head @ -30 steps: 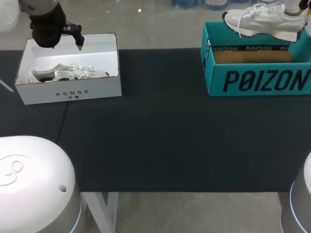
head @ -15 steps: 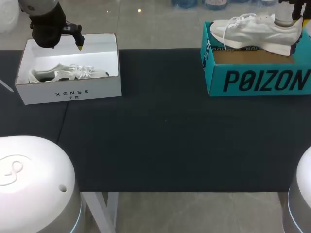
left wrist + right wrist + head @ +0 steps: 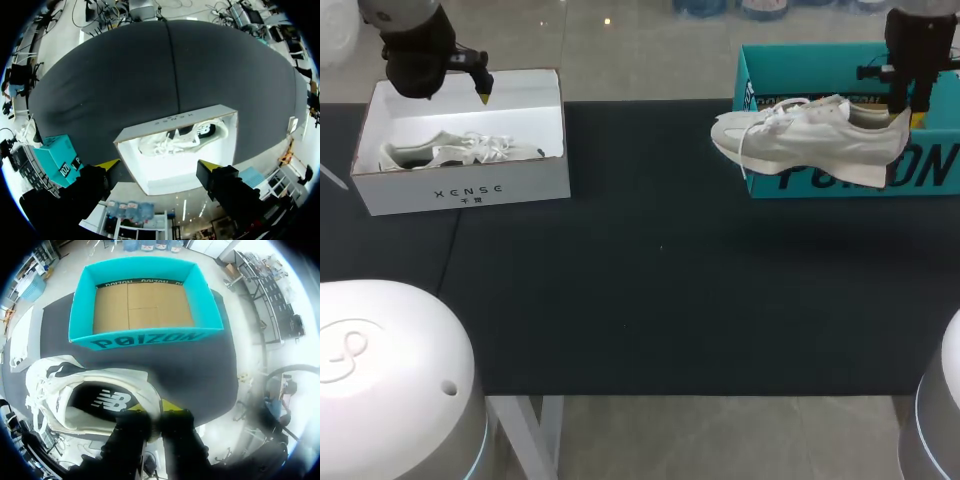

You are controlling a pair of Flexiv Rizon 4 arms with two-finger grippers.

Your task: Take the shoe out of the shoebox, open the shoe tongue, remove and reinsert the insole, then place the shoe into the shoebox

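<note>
Right fingers (image 3: 912, 116) (image 3: 154, 412) are pinching the heel collar of the white shoe (image 3: 810, 140) (image 3: 50, 390). One yellow tip is sitting inside the opening and the other outside it, so the gap is nearly closed, just the collar between them. The shoe is hanging outside the teal shoebox (image 3: 820, 50) (image 3: 145, 337), in front of its printed front wall and over the dark surface (image 3: 660, 280) (image 3: 215, 370). Its toe is pointing toward our left and its heel is up at the fingers. The sole isn't touching the surface. The laces (image 3: 760, 135) are dangling loose near the toe end. In the right wrist view the dark insole (image 3: 102, 401) is showing inside the shoe, lying flat as far as we can see, and the shoebox's brown cardboard floor is showing ahead of the fingers. We're keeping the left arm at the far left. Left fingers (image 3: 483, 95) (image 3: 157, 165) are hovering above the back edge of the white box (image 3: 460, 190) (image 3: 170, 120), spread wide and gripping nothing, with both yellow tips clear of the box walls. A second white shoe (image 3: 460, 152) (image 3: 180, 140) is sitting upright inside that box, well below the tips. The two boxes are sitting well apart at opposite ends of the surface.
</note>
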